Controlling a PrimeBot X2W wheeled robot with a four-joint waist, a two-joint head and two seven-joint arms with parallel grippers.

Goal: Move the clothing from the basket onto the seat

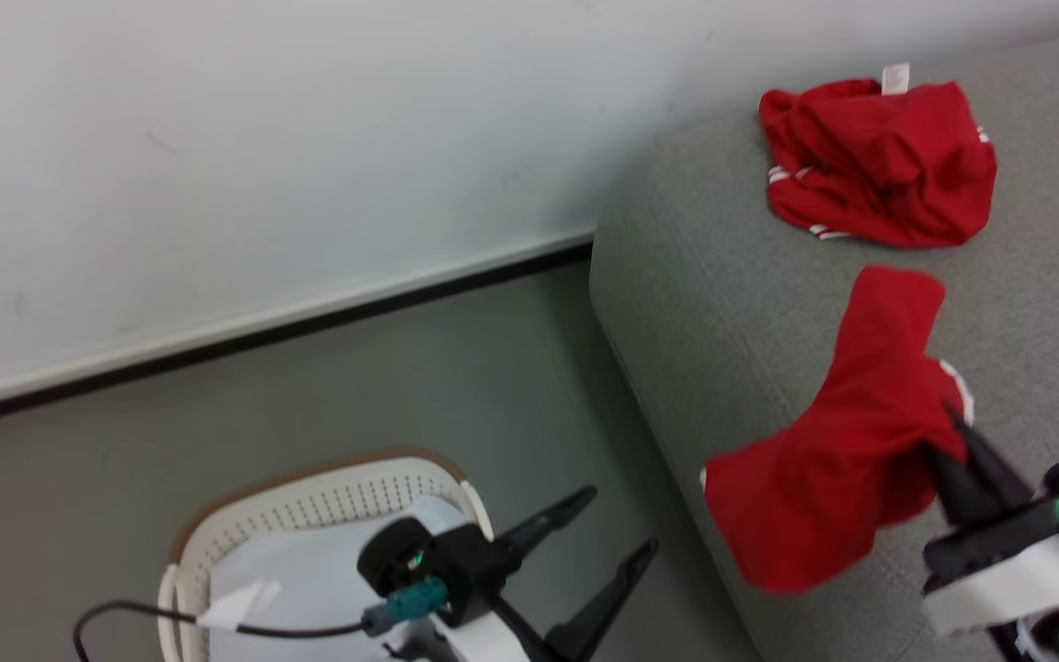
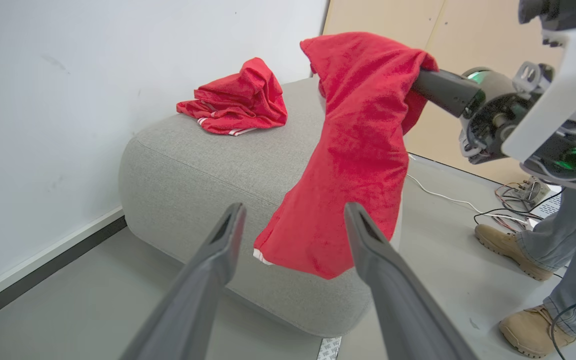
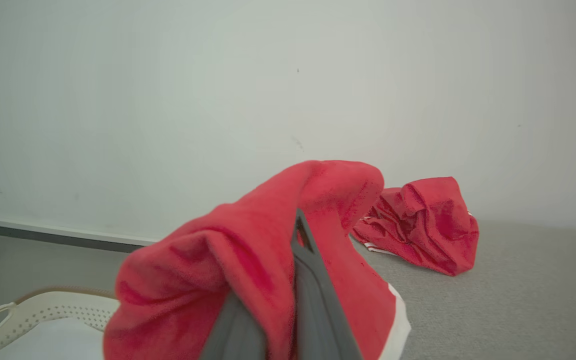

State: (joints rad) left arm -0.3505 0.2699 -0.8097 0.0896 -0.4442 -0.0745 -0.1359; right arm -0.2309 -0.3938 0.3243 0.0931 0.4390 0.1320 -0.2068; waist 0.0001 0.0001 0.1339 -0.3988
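Count: two red garments, one basket (image 1: pixel 309 501), one seat (image 1: pixel 723 276), two grippers, and one person at the edge of the left wrist view, visible as jeans and two tan boots (image 2: pixel 505 245).

Garment 1, the crumpled red garment (image 1: pixel 879 165), lies bunched on top of the seat close to the wall, touching neither gripper. It has white stripes along its hem.

Garment 2, the hanging red garment (image 1: pixel 842 441), is pinched in my right gripper (image 1: pixel 957 450). Both fingers are pressed together with cloth draped over and around their tips, so the tips themselves are mostly hidden. From the left wrist camera the garment drops from that grip above the seat's near edge, and its lower hem hangs down in front of the seat's side. I cannot tell whether it touches the upholstery. There is white trim at the hem.

My left gripper (image 1: pixel 620 522) has its fingers spread wide, with nothing between them. Its wrist sits over the basket and the fingers point across the grey floor toward the seat, well apart from both garments.

The basket stands on the floor left of the seat. Something flat and white lies inside it; I cannot tell what.

Labels: one white tag (image 1: pixel 895 78) sticks up from garment 1, with no writing legible. No brand marks are readable anywhere.
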